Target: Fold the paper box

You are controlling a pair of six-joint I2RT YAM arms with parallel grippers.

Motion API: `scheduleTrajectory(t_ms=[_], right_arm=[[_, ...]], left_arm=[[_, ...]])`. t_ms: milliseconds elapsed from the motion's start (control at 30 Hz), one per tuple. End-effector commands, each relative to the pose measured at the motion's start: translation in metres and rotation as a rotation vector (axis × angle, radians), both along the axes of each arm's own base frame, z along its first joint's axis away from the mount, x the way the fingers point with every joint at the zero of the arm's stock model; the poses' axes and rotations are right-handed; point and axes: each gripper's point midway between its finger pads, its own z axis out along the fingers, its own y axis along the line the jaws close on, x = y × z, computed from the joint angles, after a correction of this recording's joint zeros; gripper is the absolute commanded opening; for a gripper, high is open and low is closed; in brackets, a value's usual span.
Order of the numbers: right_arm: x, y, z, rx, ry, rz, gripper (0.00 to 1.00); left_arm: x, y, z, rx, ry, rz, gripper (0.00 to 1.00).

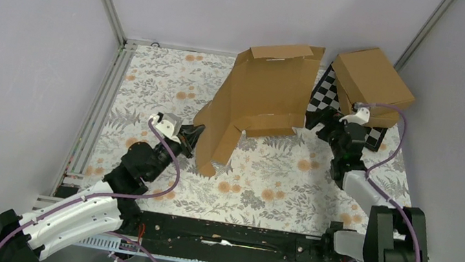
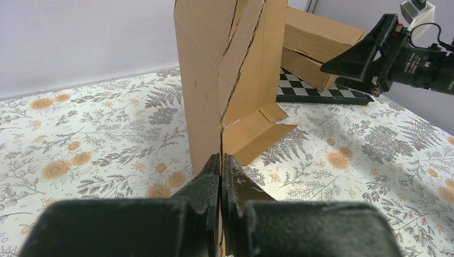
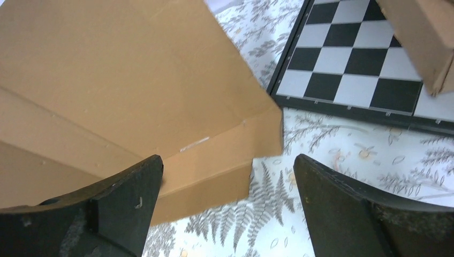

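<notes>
The paper box (image 1: 262, 101) is a brown cardboard blank standing partly raised in the middle of the table, its flaps bent toward the front. My left gripper (image 1: 193, 136) is shut on the blank's left flap edge; in the left wrist view the cardboard (image 2: 214, 80) rises upright from between the pinched fingertips (image 2: 221, 160). My right gripper (image 1: 314, 122) is open and empty just right of the blank's lower right corner. In the right wrist view that corner (image 3: 235, 144) lies between and ahead of the spread fingers (image 3: 134, 187), not touching them.
Two ready-made cardboard boxes (image 1: 370, 82) are stacked on a black-and-white checkerboard (image 1: 325, 96) at the back right, close behind my right gripper. Grey walls and metal rails enclose the floral table (image 1: 263, 184).
</notes>
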Motion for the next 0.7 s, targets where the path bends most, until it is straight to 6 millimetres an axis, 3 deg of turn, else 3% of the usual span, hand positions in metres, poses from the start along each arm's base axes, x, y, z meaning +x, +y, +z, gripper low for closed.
scheduleTrajectory(t_ms=[0, 33, 200, 333, 567, 633, 667], right_arm=[[0.032, -0.013, 0.027, 0.004, -0.091, 0.023, 1.00], [0.040, -0.018, 0.032, 0.024, -0.121, 0.027, 1.00], [0.068, 0.014, 0.029, -0.043, -0.176, 0.283, 1.00], [0.093, 0.026, 0.018, -0.063, -0.201, 0.369, 1.00], [0.133, 0.035, 0.021, -0.080, -0.249, 0.443, 1.00], [0.135, 0.048, 0.024, -0.049, -0.257, 0.533, 0.95], [0.133, 0.056, 0.025, -0.017, -0.254, 0.589, 0.86]], left_arm=[[-0.001, 0.001, 0.007, -0.012, -0.021, 0.002, 0.00], [-0.002, 0.001, 0.008, -0.015, -0.024, 0.001, 0.00], [-0.001, 0.002, 0.006, -0.013, -0.031, 0.002, 0.00], [-0.001, 0.000, 0.005, -0.006, -0.029, 0.000, 0.00], [-0.001, -0.001, 0.004, 0.000, -0.030, -0.006, 0.00], [0.000, -0.002, 0.003, 0.004, -0.028, -0.008, 0.00], [0.000, -0.002, 0.002, 0.006, -0.027, -0.010, 0.00]])
